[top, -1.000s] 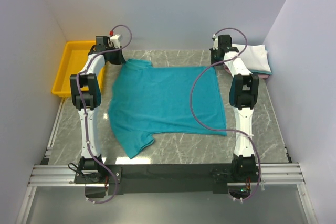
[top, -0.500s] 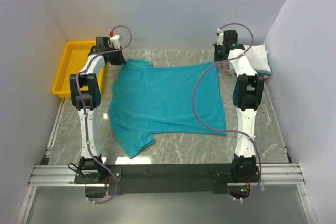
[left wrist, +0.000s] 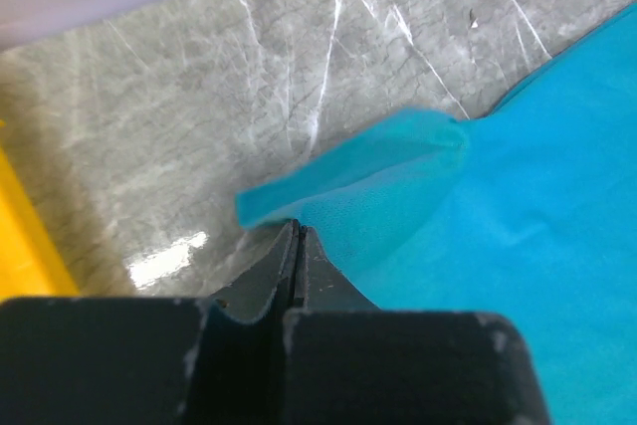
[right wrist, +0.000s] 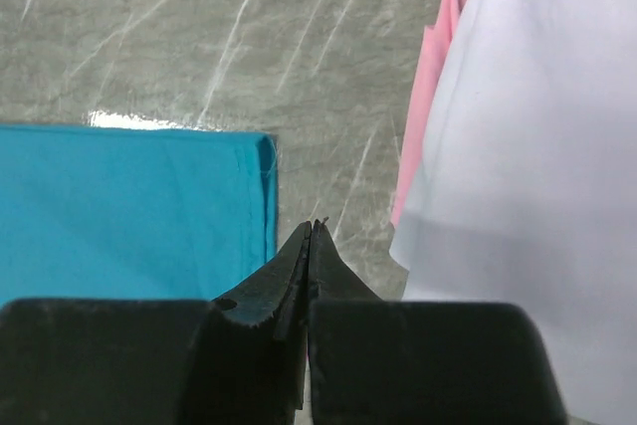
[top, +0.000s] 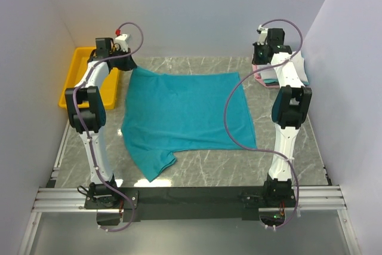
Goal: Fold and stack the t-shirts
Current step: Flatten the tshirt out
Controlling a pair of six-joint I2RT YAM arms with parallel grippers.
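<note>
A plain teal t-shirt (top: 185, 111) lies spread flat on the marble table, one sleeve sticking out at its near left. My left gripper (top: 123, 65) is at the shirt's far left corner, shut on the edge of a raised teal sleeve fold (left wrist: 348, 171); its tips (left wrist: 297, 228) meet the cloth. My right gripper (top: 252, 61) is shut and empty. Its tips (right wrist: 311, 226) are over bare table between the shirt's far right corner (right wrist: 254, 161) and a stack of folded t-shirts, with a white one (right wrist: 537, 146) on a pink one (right wrist: 428, 77).
A yellow plastic bin (top: 74, 73) stands at the back left beside my left arm, its edge in the left wrist view (left wrist: 20, 236). The folded stack (top: 298, 67) sits at the back right by the wall. White walls close in the table on three sides.
My left gripper has moved left and back, drawing the shirt's far left corner out with it. My right gripper has moved back and right, off the shirt's far right corner.
</note>
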